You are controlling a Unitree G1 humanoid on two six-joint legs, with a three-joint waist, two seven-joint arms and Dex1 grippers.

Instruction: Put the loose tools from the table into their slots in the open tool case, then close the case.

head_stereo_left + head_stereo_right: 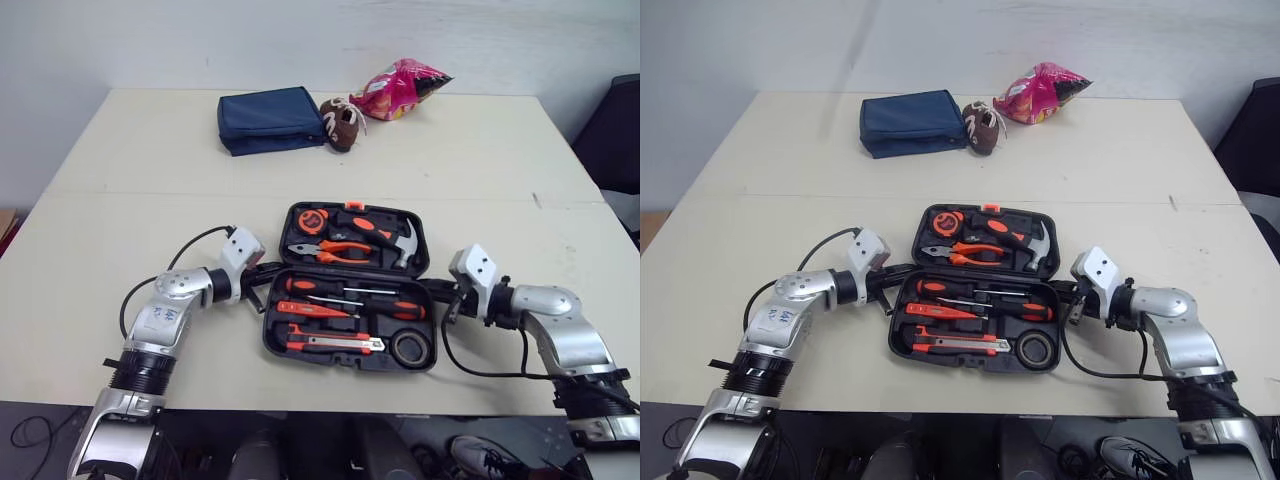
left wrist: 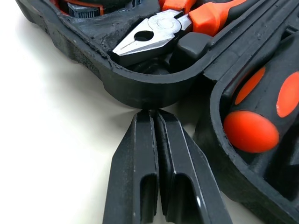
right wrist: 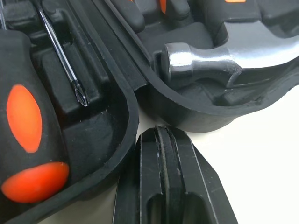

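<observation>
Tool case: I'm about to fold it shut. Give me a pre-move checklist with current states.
1. Tools inside the tool case: ok; hammer, pliers and screwdrivers lie in their recesses.
2. Tools seated flush enough to shut: cannot tell.
3. Left gripper shut, tips at the case wall by the hinge: ok.
4. Right gripper shut, tips at the opposite wall by the hinge: ok.
5. Room behind the case: ok; blue pouch and shoe sit well back.
</observation>
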